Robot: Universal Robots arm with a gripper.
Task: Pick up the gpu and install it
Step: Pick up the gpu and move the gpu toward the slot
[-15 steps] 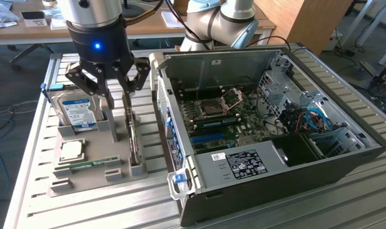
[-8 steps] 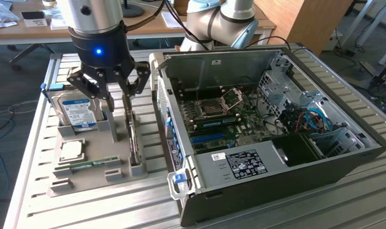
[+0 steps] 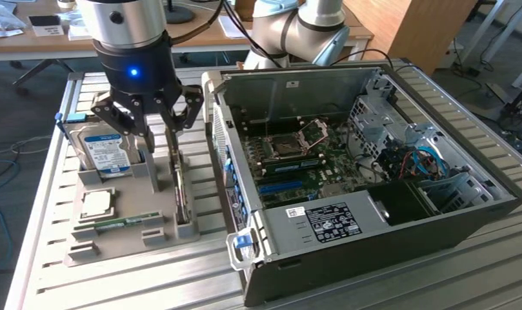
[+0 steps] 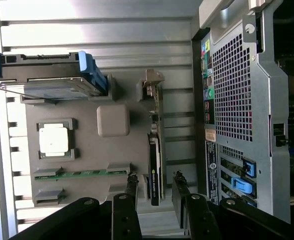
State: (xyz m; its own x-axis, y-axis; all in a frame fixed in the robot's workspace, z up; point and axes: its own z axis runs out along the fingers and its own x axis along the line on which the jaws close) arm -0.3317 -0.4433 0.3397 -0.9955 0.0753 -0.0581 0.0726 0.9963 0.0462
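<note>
The gpu [image 3: 182, 190] stands on edge in a slot of the grey parts tray [image 3: 114, 248]. It shows as a thin green card with a black cooler face [image 4: 154, 167]. My gripper [image 3: 162, 137] hangs over the card, above the tray. It is open [image 4: 155, 189]. One finger [image 4: 131, 184] and the other finger [image 4: 180, 186] stand on either side of the card with a gap to each face. Nothing is held.
On the tray are a silver hard drive [image 3: 106, 152] in a blue bracket, a processor chip [image 3: 97, 203] and a narrow memory stick [image 3: 123, 223]. The open computer case [image 3: 415, 232] lies close beside the tray on the exterior view's right, its motherboard [image 3: 299, 158] exposed.
</note>
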